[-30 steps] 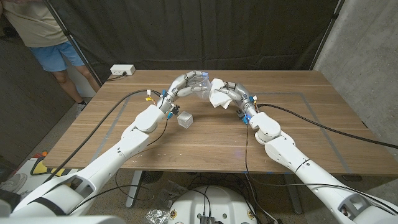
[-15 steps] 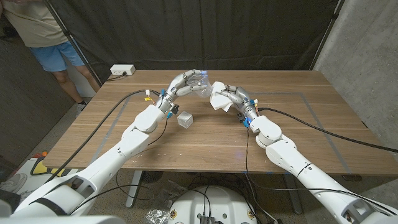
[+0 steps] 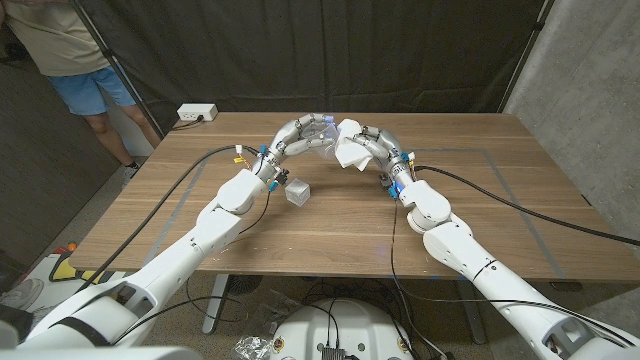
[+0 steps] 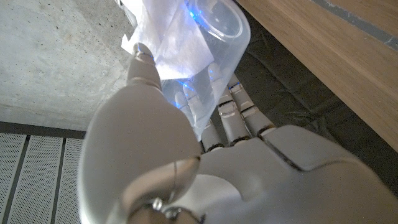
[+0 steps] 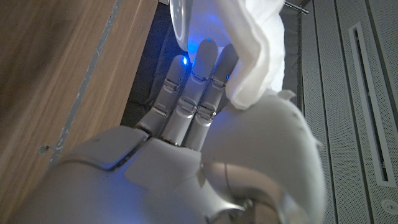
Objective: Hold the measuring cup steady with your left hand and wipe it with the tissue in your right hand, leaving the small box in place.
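Wipe step in hand. Left hand (image 3: 296, 135) grips the clear cup (image 3: 322, 129), raised off the table (image 3: 480, 215) toward its far middle. Right hand (image 3: 368, 143) pinches the tissue (image 3: 351, 152), which lies against the cup's side; in the left wrist view the tissue (image 4: 163, 37) drapes over the cup (image 4: 217, 37). Box (image 3: 297, 191) sits apart, nearer, untouched. Next, by my judgement: rub the tissue across the wall while the left grip stays firm.

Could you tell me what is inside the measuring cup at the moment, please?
In the left wrist view the clear measuring cup, gripped by the left hand, has the white tissue against it. Whether the tissue reaches inside cannot be told; no other contents show.
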Motion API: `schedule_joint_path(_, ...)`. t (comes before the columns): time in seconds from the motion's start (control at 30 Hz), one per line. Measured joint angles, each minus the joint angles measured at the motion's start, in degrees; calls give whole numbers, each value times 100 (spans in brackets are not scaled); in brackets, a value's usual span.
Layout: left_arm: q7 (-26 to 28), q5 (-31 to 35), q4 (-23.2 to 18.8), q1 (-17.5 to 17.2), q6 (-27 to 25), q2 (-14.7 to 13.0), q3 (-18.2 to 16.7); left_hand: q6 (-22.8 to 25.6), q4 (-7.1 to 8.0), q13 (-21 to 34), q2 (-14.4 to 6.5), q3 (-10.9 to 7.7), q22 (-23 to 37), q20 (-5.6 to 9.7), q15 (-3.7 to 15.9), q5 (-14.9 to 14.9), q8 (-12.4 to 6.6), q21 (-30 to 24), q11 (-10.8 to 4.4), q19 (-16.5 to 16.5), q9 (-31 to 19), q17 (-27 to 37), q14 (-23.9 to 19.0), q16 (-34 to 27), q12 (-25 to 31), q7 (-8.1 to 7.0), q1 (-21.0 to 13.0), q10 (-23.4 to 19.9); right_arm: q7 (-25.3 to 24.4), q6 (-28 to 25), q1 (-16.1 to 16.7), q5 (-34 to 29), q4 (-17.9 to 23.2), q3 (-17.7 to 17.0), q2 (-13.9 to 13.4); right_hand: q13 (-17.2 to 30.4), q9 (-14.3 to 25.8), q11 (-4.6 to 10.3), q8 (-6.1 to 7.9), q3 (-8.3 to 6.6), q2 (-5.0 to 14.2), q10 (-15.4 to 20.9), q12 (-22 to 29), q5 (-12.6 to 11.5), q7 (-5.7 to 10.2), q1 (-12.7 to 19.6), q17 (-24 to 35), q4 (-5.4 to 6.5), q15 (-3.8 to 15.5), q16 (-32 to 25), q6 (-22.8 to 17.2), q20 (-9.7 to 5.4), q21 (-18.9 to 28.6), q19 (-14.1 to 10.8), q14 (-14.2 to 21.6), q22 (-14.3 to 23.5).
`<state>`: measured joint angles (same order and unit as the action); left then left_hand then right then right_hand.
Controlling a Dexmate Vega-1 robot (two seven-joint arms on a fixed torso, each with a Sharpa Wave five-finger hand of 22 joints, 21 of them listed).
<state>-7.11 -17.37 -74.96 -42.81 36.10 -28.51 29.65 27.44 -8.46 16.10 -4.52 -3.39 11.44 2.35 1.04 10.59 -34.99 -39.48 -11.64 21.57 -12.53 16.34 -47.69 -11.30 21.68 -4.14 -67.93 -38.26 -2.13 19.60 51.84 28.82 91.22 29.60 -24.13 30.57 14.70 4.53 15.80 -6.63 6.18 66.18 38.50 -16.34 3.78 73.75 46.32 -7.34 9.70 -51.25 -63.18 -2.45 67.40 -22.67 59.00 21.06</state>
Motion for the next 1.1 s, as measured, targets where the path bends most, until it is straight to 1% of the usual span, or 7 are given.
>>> schedule_joint_path(0.3,-73,-62,49,26,-58,13,29,0,1,0,0,1,1,11,1,0,0,-44,1,-11,0,2,0,-1,0,-1,0,1,32,239,-170,-99,-187,82,243,14,0,-22,-33,0,-15,22,0,-3,-10,15,23,0,10,47,-31,0,45,0,49,-84)
schedule_joint_path(0.43,-104,-88,57,29,-71,17,37,-1,1,0,0,1,1,11,1,0,0,-44,2,-11,0,4,-1,-1,0,-2,0,1,-6,289,-252,-168,-258,118,343,17,0,-22,-50,1,-15,22,-42,-45,-10,15,27,-1,10,48,-31,0,88,0,50,-130)
schedule_joint_path(0.5,-111,-97,62,29,-73,20,39,-2,1,0,0,1,1,11,1,0,0,-44,9,-11,0,4,-1,0,0,-2,0,9,-43,326,-280,-229,-286,132,379,17,-2,-22,-51,48,-15,21,-43,-45,-10,15,27,-14,9,48,-31,0,88,-1,50,-152)
schedule_joint_path(0.63,-112,-108,62,28,-73,20,39,-2,1,-1,0,1,1,11,1,0,0,-44,10,-11,0,4,-1,1,0,-2,0,9,-105,358,-333,-313,-334,162,452,17,-14,-22,-66,56,-15,21,-44,-45,-11,15,42,-8,9,89,-93,0,133,-1,50,-185)
schedule_joint_path(0.83,-95,-108,24,-5,-74,3,27,-2,-23,-1,0,-23,1,11,2,0,0,-44,11,-11,0,4,-1,10,0,-3,0,9,-202,361,-354,-385,-368,186,523,17,-22,-29,-83,55,-15,39,-44,-45,-12,15,54,-8,9,89,-95,0,178,-1,50,-264)
schedule_joint_path(0.9,-90,-108,12,-12,-74,1,21,-3,-23,-1,0,-23,1,7,2,0,0,-63,11,-15,0,4,-1,13,0,-3,0,8,-233,361,-354,-395,-368,189,536,17,-22,-10,-84,55,-15,72,-59,-45,-18,15,53,-8,9,89,-101,0,177,-1,50,-288)
schedule_joint_path(1.1,-73,-101,-9,-27,-65,-1,6,-3,-23,-1,0,-22,1,-10,2,0,0,-89,13,-31,0,4,-1,23,0,-4,0,8,-373,310,-287,-415,-336,189,575,16,-22,-10,-94,55,-15,72,-89,-45,-19,15,62,-8,22,131,-100,0,220,-1,85,-325)
